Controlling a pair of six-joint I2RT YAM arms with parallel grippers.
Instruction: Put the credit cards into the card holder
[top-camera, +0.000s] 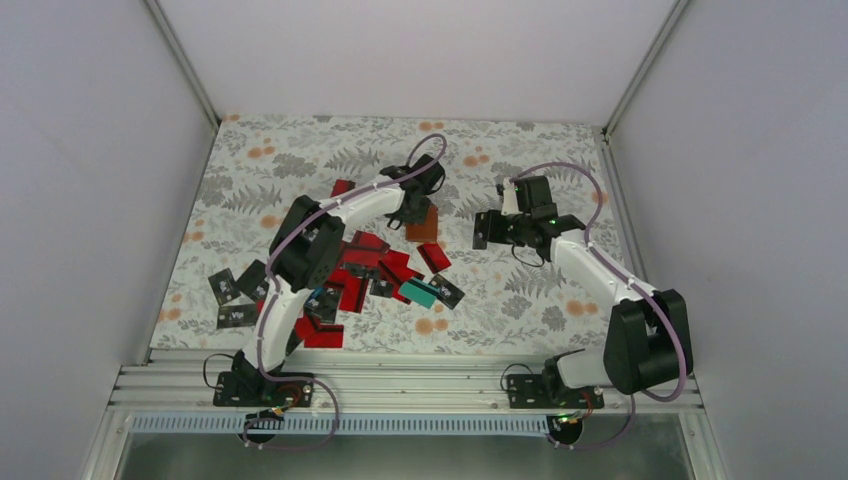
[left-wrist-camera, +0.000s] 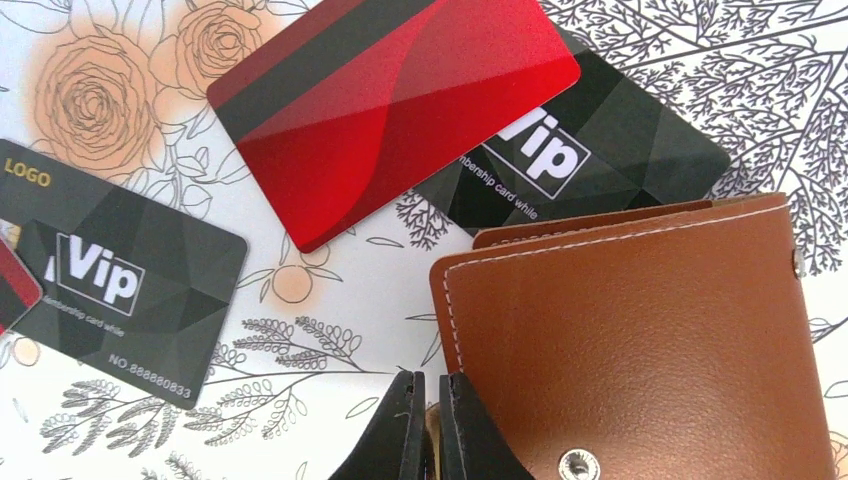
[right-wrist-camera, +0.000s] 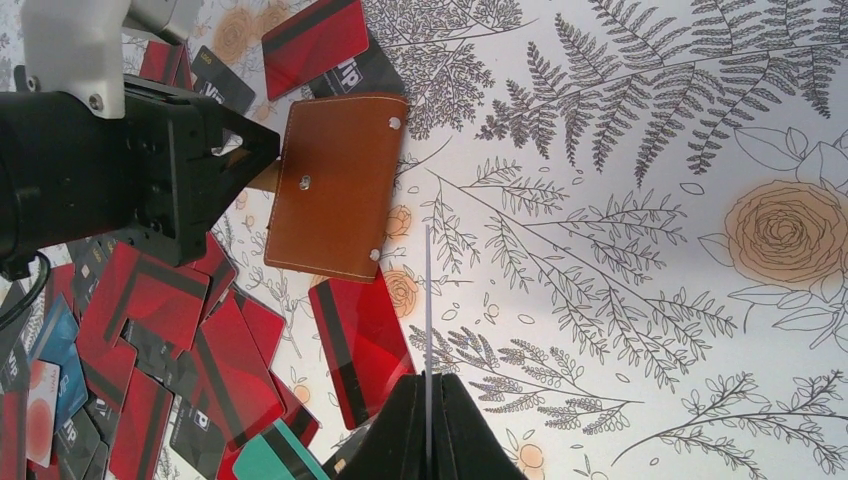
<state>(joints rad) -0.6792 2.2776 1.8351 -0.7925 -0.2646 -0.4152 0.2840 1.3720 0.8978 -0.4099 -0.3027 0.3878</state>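
We saw the card holder (top-camera: 425, 226) on the flowered counter (top-camera: 300, 160), at the far edge of the heap of credit cards (top-camera: 368, 266). It was folded shut, brown side up, with a metal snap showing. The left gripper (top-camera: 413, 213) was at its left edge. In the left wrist view the two fingers of the left gripper (left-wrist-camera: 432, 400) stood almost together, pinching a tan strip of the card holder (left-wrist-camera: 640, 340) between them. From the right wrist view, the left gripper (right-wrist-camera: 262, 150) met the card holder (right-wrist-camera: 335, 185) at the middle of one side, where a small brown flap stuck out. We could not tell whether that edge was lifted off the counter.

A red card (left-wrist-camera: 390, 110) and a black card (left-wrist-camera: 130, 275) lay flat just beyond the card holder, with the red one overlapping another black card.

The right gripper (top-camera: 492, 232) hung to the right of the card holder, apart from it. The right gripper (right-wrist-camera: 428, 385) was clamped on a thin card (right-wrist-camera: 428, 300), which we saw edge-on as a pale line. The rest of the credit cards (right-wrist-camera: 180, 330) lay loose and overlapping on the counter, mostly red and black with one teal.
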